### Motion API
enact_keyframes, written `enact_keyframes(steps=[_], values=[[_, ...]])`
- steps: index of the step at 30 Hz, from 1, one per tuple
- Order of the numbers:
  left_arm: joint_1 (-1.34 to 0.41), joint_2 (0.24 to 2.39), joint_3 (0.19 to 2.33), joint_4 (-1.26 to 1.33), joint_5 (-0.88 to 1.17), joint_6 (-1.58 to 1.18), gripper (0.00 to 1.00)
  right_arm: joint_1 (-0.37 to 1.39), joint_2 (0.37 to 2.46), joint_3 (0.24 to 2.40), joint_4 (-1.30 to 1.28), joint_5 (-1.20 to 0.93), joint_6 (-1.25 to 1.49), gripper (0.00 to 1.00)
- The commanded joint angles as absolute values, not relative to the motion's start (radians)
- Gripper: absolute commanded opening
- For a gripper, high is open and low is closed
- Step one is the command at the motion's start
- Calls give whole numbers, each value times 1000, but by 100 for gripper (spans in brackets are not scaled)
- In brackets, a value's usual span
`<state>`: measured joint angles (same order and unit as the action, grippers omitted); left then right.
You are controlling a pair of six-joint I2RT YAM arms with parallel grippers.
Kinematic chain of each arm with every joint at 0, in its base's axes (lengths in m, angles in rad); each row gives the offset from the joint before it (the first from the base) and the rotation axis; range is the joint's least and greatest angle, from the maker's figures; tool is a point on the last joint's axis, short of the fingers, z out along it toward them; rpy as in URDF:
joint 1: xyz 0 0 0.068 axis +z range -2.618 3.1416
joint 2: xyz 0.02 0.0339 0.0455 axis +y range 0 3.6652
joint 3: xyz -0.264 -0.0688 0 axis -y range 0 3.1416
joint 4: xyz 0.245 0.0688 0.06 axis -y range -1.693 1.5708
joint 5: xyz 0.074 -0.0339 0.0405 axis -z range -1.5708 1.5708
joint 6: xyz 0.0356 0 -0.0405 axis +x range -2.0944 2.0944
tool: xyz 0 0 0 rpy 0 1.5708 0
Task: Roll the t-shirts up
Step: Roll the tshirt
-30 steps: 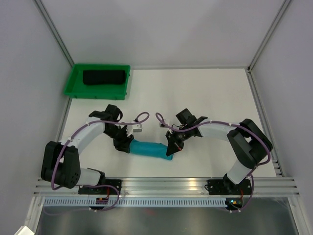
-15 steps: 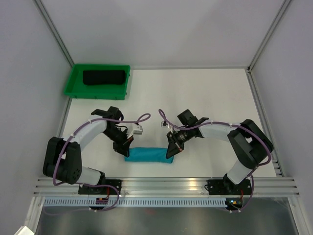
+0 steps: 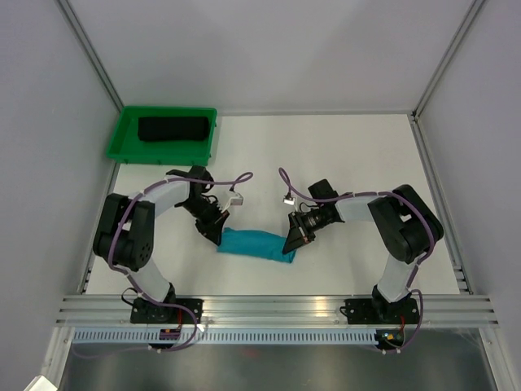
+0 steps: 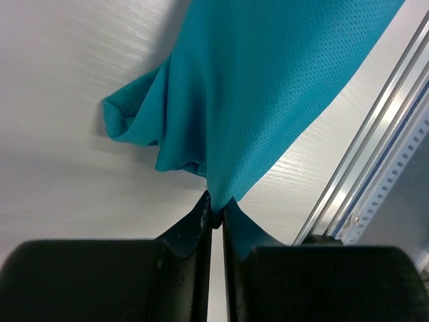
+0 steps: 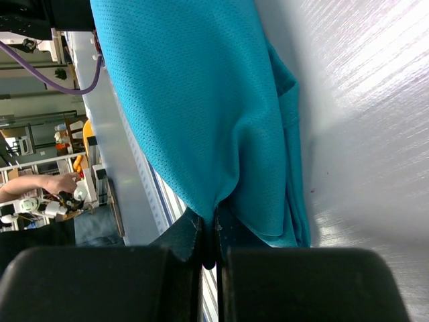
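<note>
Both grippers pinch the ends of the teal t-shirt [image 3: 254, 244] at the front of the table [image 3: 350, 155].

From the top camera I see the t-shirt lying as a short bunched roll between my two arms, a little beyond the metal rail [image 3: 277, 305] at the near edge. My left gripper [image 3: 218, 234] is clamped on its left end. Its wrist camera shows the two fingers [image 4: 188, 235] pressed together with a fold of cloth caught at their tips, and the rest fans away loosely. My right gripper [image 3: 291, 243] is clamped on the right end in the same way, with the cloth gathered to a point between its closed tips. A green tray [image 3: 119, 140] sits at the far left corner, well apart from the shirt, with a dark roll [image 3: 171, 129] lying in it.
</note>
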<state>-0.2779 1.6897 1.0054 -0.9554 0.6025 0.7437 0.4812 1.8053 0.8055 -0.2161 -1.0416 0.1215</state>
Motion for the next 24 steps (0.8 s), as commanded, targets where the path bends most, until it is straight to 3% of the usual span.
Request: enact_keyframes(steps=[1,2,3,7,10,16,17,19,20,21,24], values=[[-270,1687,1039,-934,584,698,15,477,1807,810,-196,-1046,127,0],[-270,1674,1035,-934,615,710,20,479,1798,808,-201,-1031,121,0],[-270,1634,1023,-934,636,724,33,477,1781,810,-213,-1019,108,0],[-278,1557,986,-905,706,793,53,477,1763,810,-215,-1014,103,0],[-322,1566,983,-842,620,752,56,477,1769,815,-218,-999,87,0],[-330,1631,1014,-821,653,687,57,477,1766,834,-244,-999,57,0],[-330,1650,1017,-813,655,686,56,477,1767,836,-247,-999,51,0],[-330,1663,1020,-804,658,660,43,477,1775,839,-250,-996,49,0],[-331,1667,1028,-805,660,652,30,479,1778,844,-262,-991,45,0],[-330,1663,1029,-810,666,644,6,479,1778,847,-276,-980,38,0],[-330,1600,1025,-885,718,684,2,494,1756,861,-342,-951,12,0]])
